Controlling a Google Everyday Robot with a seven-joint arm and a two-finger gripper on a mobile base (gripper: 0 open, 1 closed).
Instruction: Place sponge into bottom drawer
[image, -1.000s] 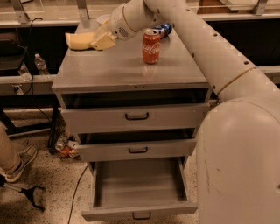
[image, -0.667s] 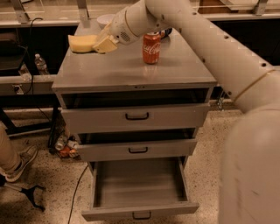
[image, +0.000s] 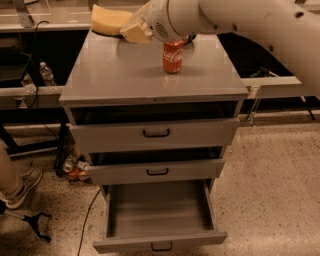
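Top left, above back edge of cabinet (image: 150, 80): sponge (image: 107, 20), pale yellow foam, wavy-edged, clamped at rt end in fingers of gripper (image: 136, 32). Just rt: red can (image: 173, 56), upright. Below: bottom drawer (image: 160, 241) open (grey sheet metal, boxy, black handle). Grasp done; carry down & release left.

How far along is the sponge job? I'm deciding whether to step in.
Done: the bottom drawer stands open and empty. In hand: the end effector is at the sponge, at the back of the cabinet top; grip unclear. Remaining: carry it down past the cola can and release it inside.
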